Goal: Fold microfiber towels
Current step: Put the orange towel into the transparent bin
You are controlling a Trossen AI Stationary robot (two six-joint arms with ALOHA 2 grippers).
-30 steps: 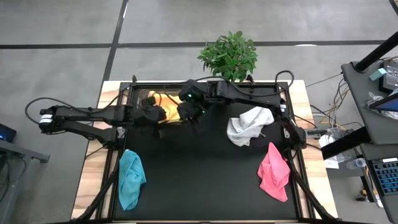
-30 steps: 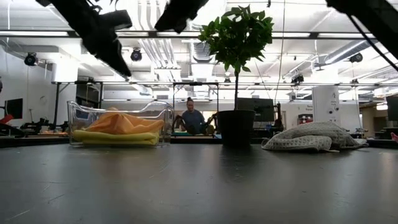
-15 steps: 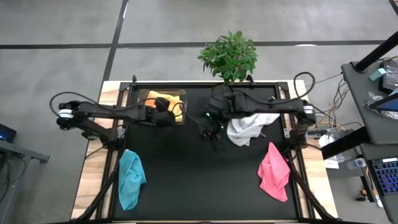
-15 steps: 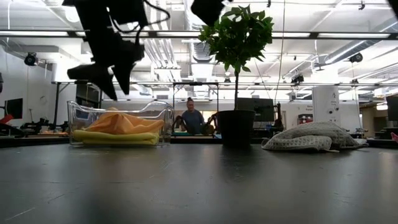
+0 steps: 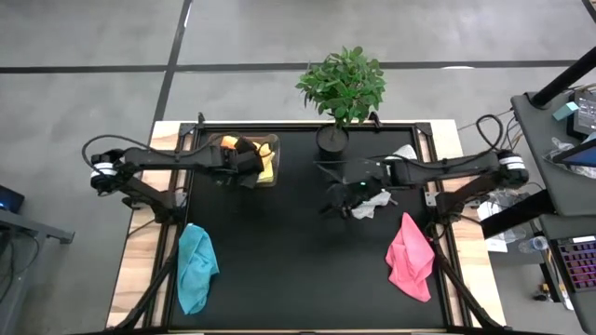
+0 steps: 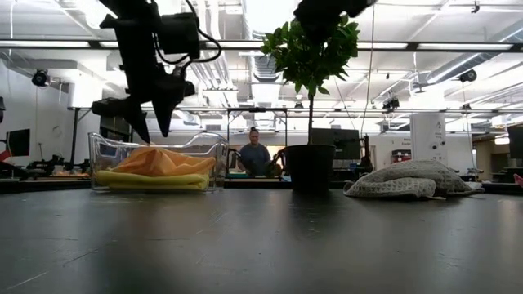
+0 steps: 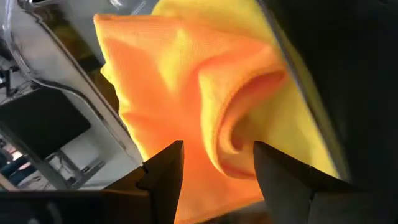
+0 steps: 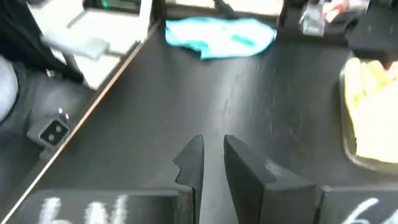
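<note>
Black table (image 5: pixel 298 270) | towels: 1 teal (image 5: pixel 195 267) | 1 pink (image 5: pixel 411 257) | 1 white-grey (image 5: pixel 377 198)

Just ahead of the left jaws, the orange towel (image 7: pixel 186 93) is showing a soft, nubby matt cloth weave over the yellow towel (image 7: pixel 298 124), both lying in a clear glossy plastic box (image 6: pixel 155 159). Beneath the right jaws, the tabletop (image 8: pixel 186 106) is looking smooth, dark and faintly sheened. The white-grey towel (image 6: pixel 409 180) is appearing coarse and looped.
</note>
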